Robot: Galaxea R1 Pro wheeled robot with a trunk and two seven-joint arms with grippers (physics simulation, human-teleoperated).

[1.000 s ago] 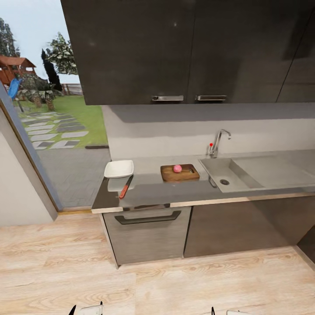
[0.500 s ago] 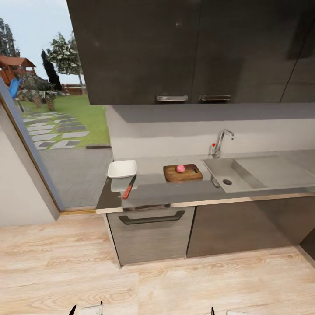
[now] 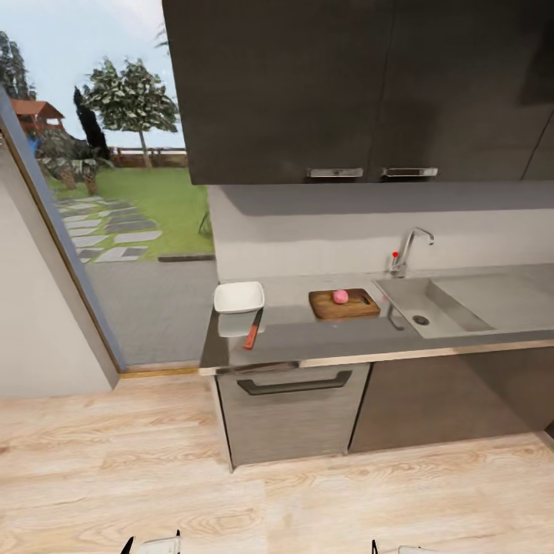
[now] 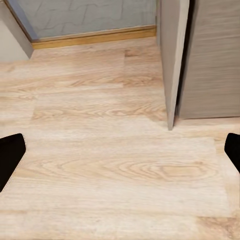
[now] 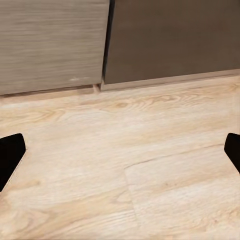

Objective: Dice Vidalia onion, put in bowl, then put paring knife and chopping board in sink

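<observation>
The Vidalia onion (image 3: 340, 296), a small pinkish ball, rests on the brown chopping board (image 3: 345, 305) on the grey countertop (image 3: 308, 338). Right of the onion on the board is a slim dark slot, the board's handle hole. The white square bowl (image 3: 238, 297) stands at the counter's left end. The sink (image 3: 431, 308) with its chrome tap (image 3: 405, 250) is right of the board. My left gripper (image 4: 120, 155) and right gripper (image 5: 120, 155) hang open and empty over the wood floor, well short of the counter.
A red-handled knife (image 3: 251, 332) lies by the bowl near the counter's front edge. Black upper cabinets (image 3: 346, 85) hang above. Below the counter are a handled drawer front (image 3: 292, 385) and dark cabinet doors. A glass wall (image 3: 115, 231) to the garden stands left. Pale wood floor (image 3: 269, 500) lies between me and the counter.
The whole head view has shifted, so the counter and cabinets sit further right in the picture: the camera has moved. Nothing on the counter has moved. Both grippers stay open.
</observation>
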